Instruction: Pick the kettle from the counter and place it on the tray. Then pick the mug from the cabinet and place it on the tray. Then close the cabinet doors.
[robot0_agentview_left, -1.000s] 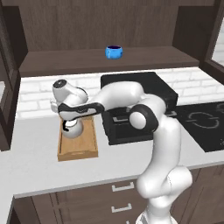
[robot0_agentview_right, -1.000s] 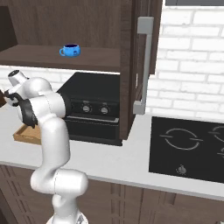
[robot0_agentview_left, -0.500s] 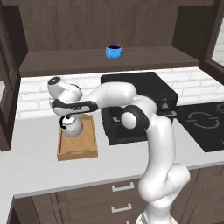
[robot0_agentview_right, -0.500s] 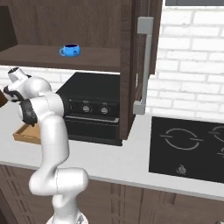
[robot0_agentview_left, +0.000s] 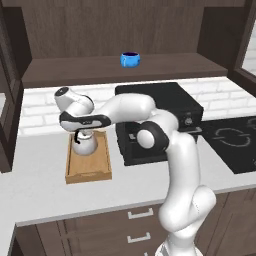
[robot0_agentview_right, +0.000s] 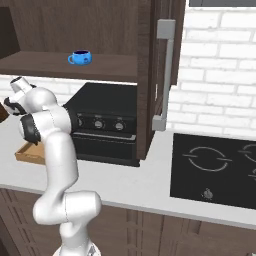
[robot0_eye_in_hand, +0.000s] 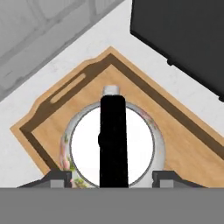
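Observation:
The silvery-white kettle (robot0_agentview_left: 84, 146) stands upright in the light-wood tray (robot0_agentview_left: 95, 170) on the pale counter (robot0_agentview_left: 75, 195). My gripper (robot0_agentview_left: 77, 134) hangs just above it, open. In the hand view the kettle (robot0_eye_in_hand: 112, 144) lies straight below. Its black handle runs up between my spread fingertips (robot0_eye_in_hand: 57, 177), and neither touches it. The tray (robot0_eye_in_hand: 183, 144) rims frame the kettle on all sides. The blue mug (robot0_agentview_left: 130, 59) sits on the open cabinet's shelf (robot0_agentview_left: 100, 67), and it is seen from the right as the mug (robot0_agentview_right: 79, 58). A cabinet door (robot0_agentview_right: 155, 75) with a silver bar handle stands swung open.
A black oven-like box (robot0_agentview_left: 160, 105) with knobs stands directly right of the tray, close to my arm. Farther right a black cooktop (robot0_agentview_left: 232, 145) is set in the counter. Another open cabinet door (robot0_agentview_left: 7, 90) stands at the left edge. Dark drawers run below the counter.
My hand has risen a little off the kettle, which stays standing in the tray. Mug and doors are unmoved.

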